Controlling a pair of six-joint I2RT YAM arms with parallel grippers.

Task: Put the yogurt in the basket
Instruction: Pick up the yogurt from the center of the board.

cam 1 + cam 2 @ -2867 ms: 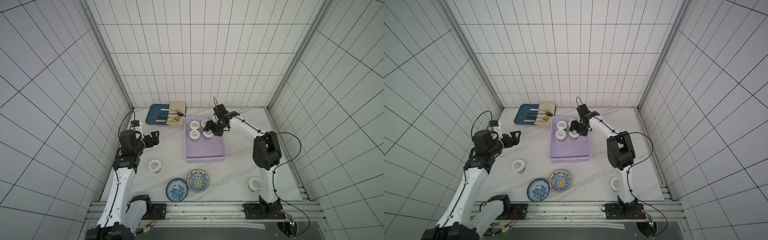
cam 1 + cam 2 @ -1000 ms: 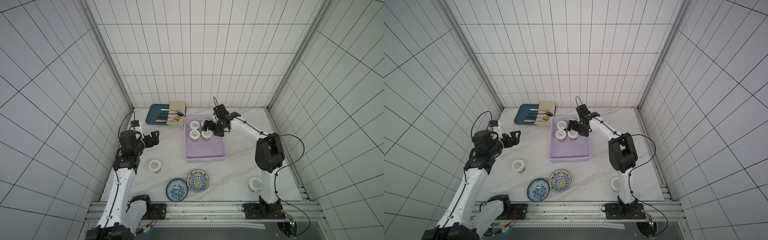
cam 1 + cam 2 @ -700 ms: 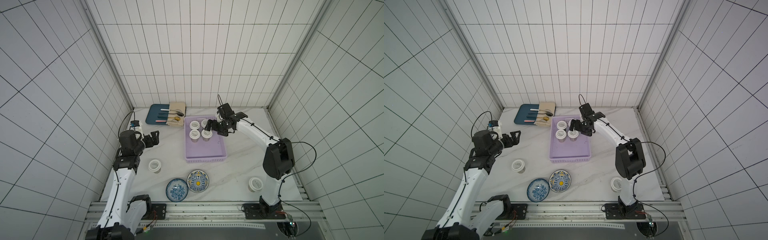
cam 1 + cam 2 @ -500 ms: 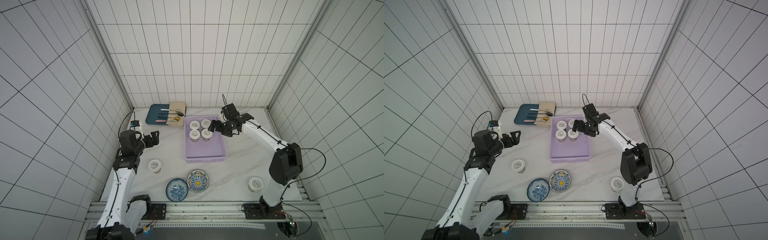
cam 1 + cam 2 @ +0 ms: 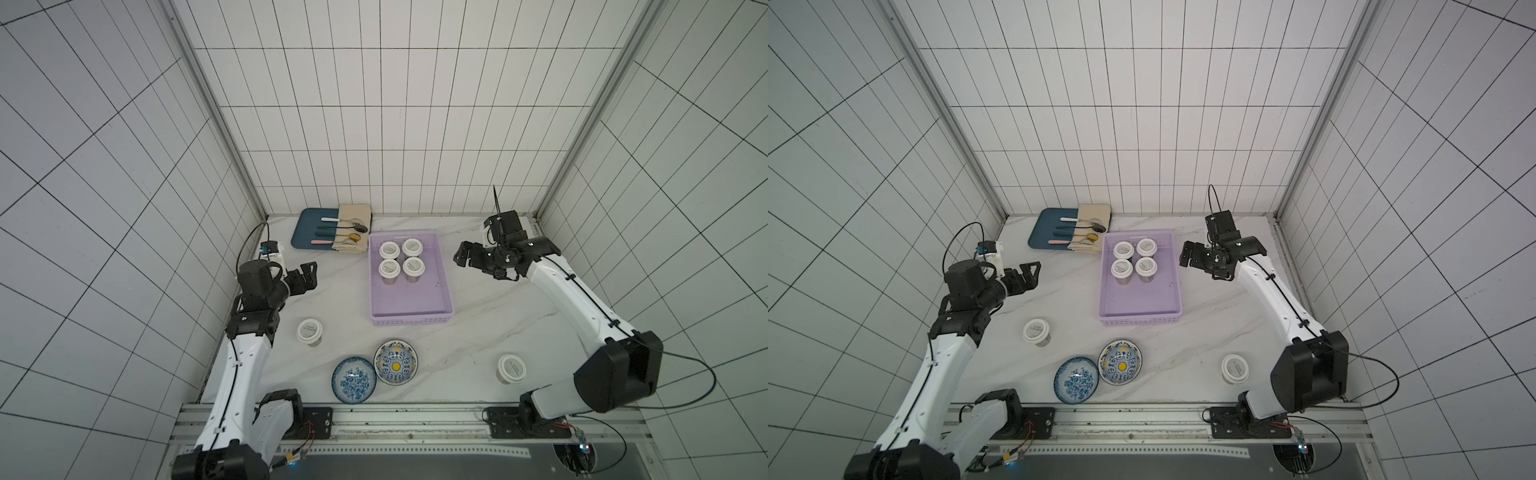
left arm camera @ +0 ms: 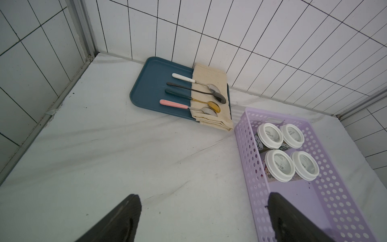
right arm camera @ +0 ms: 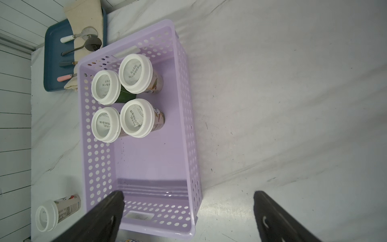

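- Lilac perforated plastic basket [image 5: 411, 299] holds four white-lidded round yogurt cups [image 5: 389, 249].
- Two like cups [image 5: 309, 331] [image 5: 511, 368] stand on marble bench [image 5: 478, 324].
- Left gripper [image 5: 311, 276], right gripper [image 5: 459, 257]: jaws wide apart, empty.

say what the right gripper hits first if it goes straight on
Probably the basket, its near side wall: the open right gripper points at it, nothing between. Depth is unclear; it could meet the table first.

Lab test cell: white-tiled walls [image 5: 374, 124], marble tabletop [image 5: 490, 316], aluminium mounting rail [image 5: 415, 422].
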